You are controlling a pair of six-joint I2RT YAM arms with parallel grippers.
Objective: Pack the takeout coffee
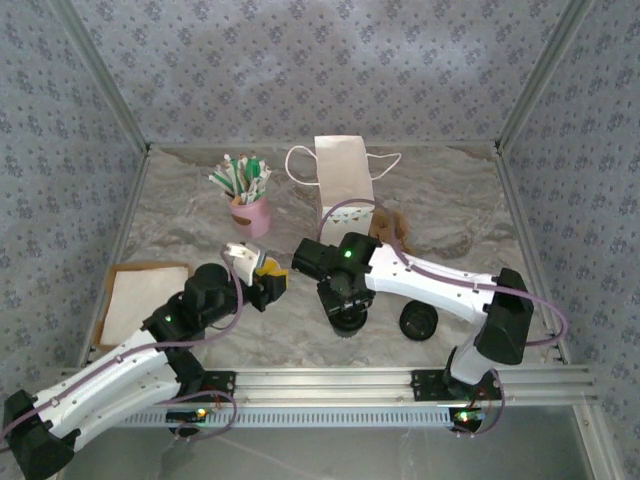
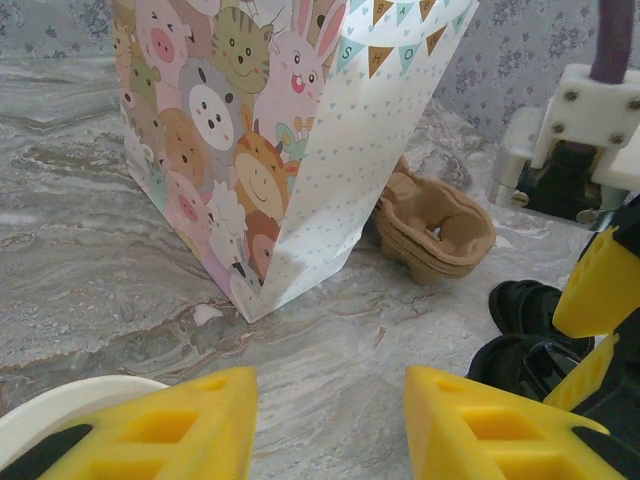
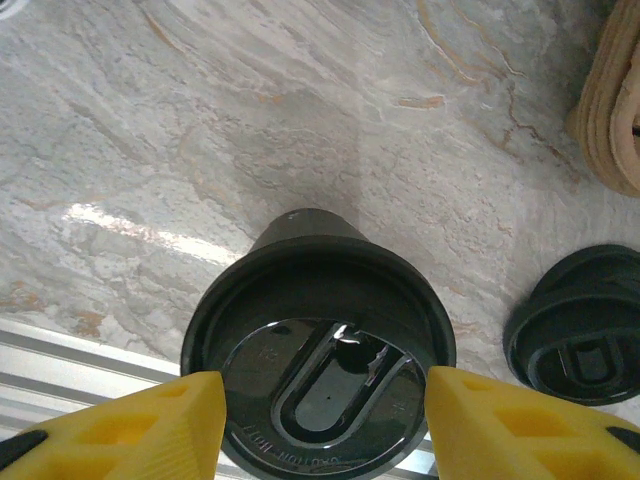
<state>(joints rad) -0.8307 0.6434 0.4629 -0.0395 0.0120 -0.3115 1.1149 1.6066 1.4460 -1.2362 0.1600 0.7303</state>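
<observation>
Two arms, two black lids and one open paper cup on a marble-patterned table.

Nearest me, the right gripper (image 3: 325, 390) hangs over a glossy round black lid (image 3: 320, 310) with an oval recess. Its yellow jaws stand apart on either side of the lid. Whether they touch it I cannot tell, nor whether the dark tapered wall beneath is a cup. A second black lid (image 3: 585, 325) lies near it, not touching. The left gripper (image 2: 330, 410) is open, with bare table (image 2: 100, 250) between its jaws, and the cream-white rim of the paper cup (image 2: 60, 410) shows just beside one finger. At the left edge lies one flat brown tray (image 1: 150, 267) holding a pale sheet. Farther back stand one pink cup (image 1: 250, 215) bristling with straws and sticks, a nested stack of brown moulded carriers (image 2: 440, 230), and one upright paper bag (image 2: 290, 130) printed with cartoon animals, with cord handles.
</observation>
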